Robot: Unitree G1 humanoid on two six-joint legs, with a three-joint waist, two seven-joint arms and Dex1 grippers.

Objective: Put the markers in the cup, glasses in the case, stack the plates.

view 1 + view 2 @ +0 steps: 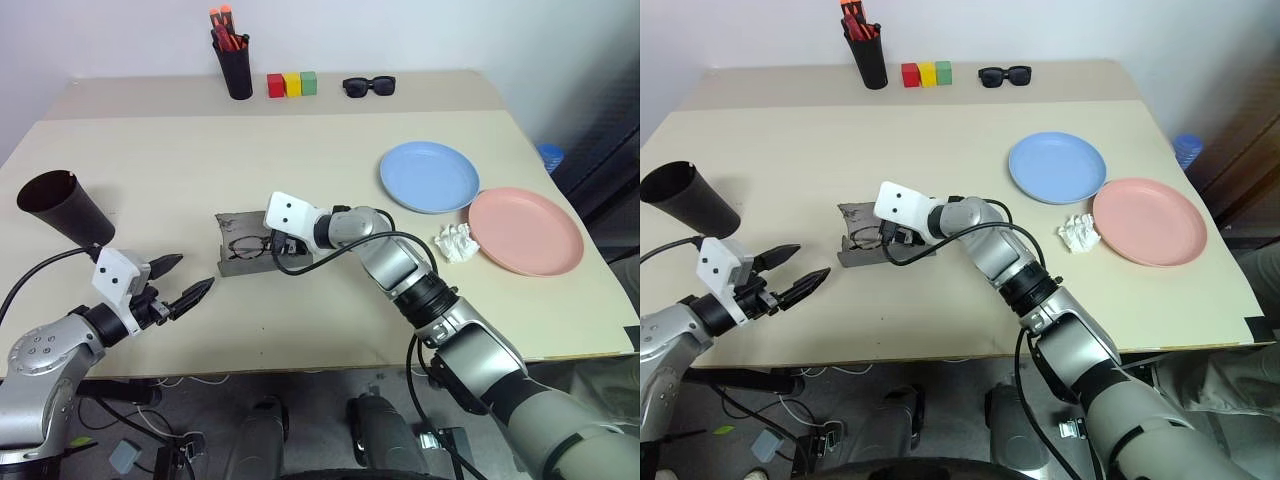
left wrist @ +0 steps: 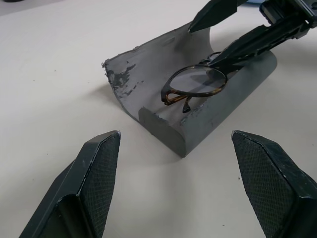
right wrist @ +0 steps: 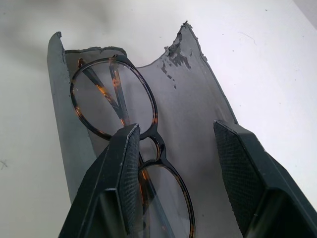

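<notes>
Glasses [image 3: 130, 148] lie inside the open grey case [image 2: 198, 126], right under my right gripper [image 3: 178, 163], whose fingers stand apart with one over the bridge. I judge I should let them settle flat, lift straight out without snagging the frame, then fold the lid. My left gripper [image 1: 180, 282] waits spread, beside.

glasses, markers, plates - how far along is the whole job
Glasses lie in the open grey case, with the right gripper open around them; lid not shut. Blue plate and pink plate sit side by side, unstacked. No markers visible in the dark cup. Left gripper hangs open, empty.
</notes>
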